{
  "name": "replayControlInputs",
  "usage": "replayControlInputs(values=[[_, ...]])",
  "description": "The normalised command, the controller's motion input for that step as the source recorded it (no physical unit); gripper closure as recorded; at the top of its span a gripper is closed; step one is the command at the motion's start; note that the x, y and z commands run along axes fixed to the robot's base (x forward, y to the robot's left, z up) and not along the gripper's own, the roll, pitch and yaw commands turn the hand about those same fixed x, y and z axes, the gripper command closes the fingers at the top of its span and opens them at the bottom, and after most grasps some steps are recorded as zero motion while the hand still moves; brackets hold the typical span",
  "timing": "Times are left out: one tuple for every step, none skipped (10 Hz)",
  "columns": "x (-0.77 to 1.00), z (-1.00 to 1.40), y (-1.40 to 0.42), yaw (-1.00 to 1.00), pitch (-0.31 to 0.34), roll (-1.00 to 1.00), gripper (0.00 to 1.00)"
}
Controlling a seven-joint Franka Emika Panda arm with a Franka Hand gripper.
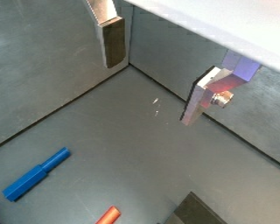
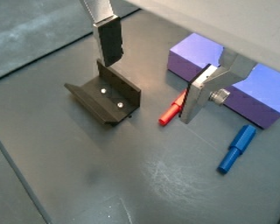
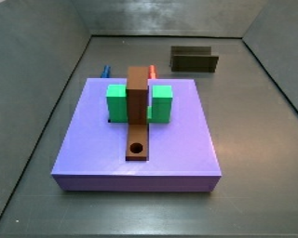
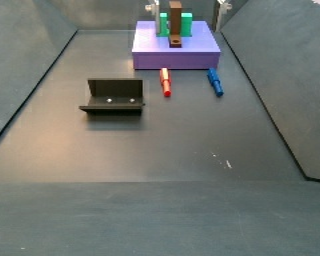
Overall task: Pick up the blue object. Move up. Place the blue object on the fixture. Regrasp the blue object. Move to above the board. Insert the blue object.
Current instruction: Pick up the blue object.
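The blue object [image 2: 236,149] lies flat on the grey floor beside the board [image 2: 199,54], parallel to a red peg [image 2: 171,109]; it also shows in a wrist view [image 1: 38,173] and in a side view [image 4: 215,80]. In another side view only the blue object's tip [image 3: 104,70] peeks out behind the board [image 3: 101,149]. The fixture [image 2: 104,96] stands on the floor apart from the board and shows in both side views [image 4: 113,97] [image 3: 196,60]. My gripper [image 2: 150,89] hangs open high above the floor, between red peg and blue object as seen from the side, with nothing between its fingers [image 1: 111,44].
Two green blocks [image 3: 115,102] and a brown bar with a round hole [image 3: 139,112] stand on the board. The red peg [image 4: 166,82] lies between the fixture and the blue object. Grey walls [image 4: 29,70] enclose the floor on all sides.
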Motion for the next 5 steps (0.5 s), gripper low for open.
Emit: replayControlInputs(values=[[-0.04,-0.01,-0.05,0.00,-0.009,0.00,0.00],[-0.01,-0.04,-0.11,0.00,0.000,0.00,0.00],[-0.15,0.00,-0.08,0.03,-0.084,0.00,0.00],[-0.29,-0.16,-0.57,0.05,0.000,0.05,0.00],[-0.55,-0.27,-0.90,0.00,-0.154,0.17,0.00]])
